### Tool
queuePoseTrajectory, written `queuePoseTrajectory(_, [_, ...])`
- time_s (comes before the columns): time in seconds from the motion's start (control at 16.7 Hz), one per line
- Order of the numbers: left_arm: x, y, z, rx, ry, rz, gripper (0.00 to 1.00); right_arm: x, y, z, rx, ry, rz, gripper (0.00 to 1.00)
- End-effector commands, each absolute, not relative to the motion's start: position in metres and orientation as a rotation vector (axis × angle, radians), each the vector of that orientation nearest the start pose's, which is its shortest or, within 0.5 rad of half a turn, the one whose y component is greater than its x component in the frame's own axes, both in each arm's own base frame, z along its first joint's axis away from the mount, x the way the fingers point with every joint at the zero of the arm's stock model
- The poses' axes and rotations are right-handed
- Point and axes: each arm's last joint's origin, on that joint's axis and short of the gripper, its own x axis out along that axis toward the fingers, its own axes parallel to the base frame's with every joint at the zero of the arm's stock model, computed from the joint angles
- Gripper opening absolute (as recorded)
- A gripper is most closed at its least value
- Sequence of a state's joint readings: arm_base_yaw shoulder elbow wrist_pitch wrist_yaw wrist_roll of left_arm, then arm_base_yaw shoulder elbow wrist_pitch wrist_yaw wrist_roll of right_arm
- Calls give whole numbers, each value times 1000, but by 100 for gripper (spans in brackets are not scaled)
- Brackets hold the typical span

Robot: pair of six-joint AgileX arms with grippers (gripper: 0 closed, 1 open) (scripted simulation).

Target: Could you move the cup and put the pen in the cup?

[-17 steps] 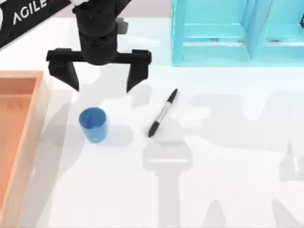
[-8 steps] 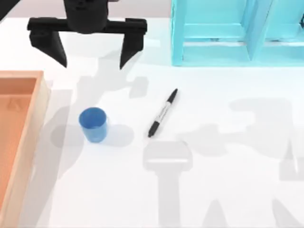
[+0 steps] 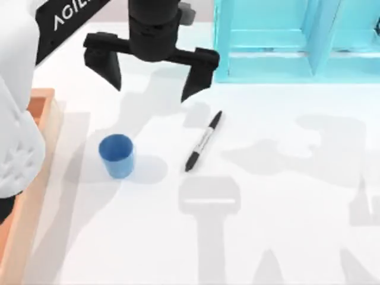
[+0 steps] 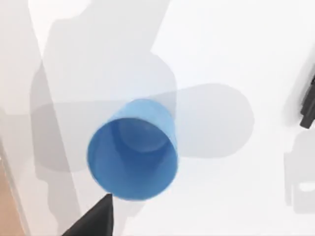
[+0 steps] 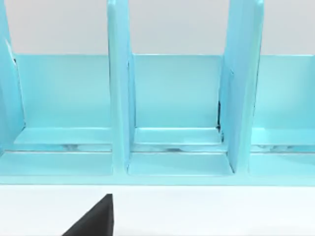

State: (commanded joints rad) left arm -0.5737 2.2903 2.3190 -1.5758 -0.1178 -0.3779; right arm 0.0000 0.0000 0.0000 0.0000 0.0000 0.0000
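The small blue cup [image 3: 116,155] stands upright on the white table, left of centre. The black-capped pen [image 3: 203,141] lies flat and slanted to the cup's right. My left gripper [image 3: 153,80] hovers open and empty near the table's far side, behind the gap between cup and pen, touching neither. In the left wrist view the cup [image 4: 133,150] is seen from above with its hollow showing, and the pen [image 4: 309,101] is cut off by the picture's edge. My right arm is parked facing the teal rack [image 5: 172,108].
A teal compartment rack [image 3: 297,41] stands at the back right, close to the left gripper's right finger. A wooden tray [image 3: 41,101] lies along the left edge, partly covered by my left arm's white link [image 3: 15,119]. Open tabletop lies in front of the cup and pen.
My left gripper has swung from the far left toward the right and slightly nearer, still open. Its white arm link now covers much of the tray. Cup and pen stayed put.
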Motion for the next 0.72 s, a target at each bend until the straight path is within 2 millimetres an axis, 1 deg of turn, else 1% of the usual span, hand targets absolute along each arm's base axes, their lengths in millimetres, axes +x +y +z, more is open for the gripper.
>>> queuePoseTrajectory(0.24, [380,-293,213,405,1431,-173,100,106,-1,160,0,0,0,100])
queuePoseTrajectory(0.36, [376,-314,191,474,1408,-212,100,106,-1,160,0,0,0,100])
queuePoseTrajectory(0.48, [374,-325,180,506,1397,-230,100,106,-1,160,0,0,0,100])
queuePoseTrajectory(0.72, [375,-323,179,503,1403,-226,100,106,-1,160,0,0,0,100])
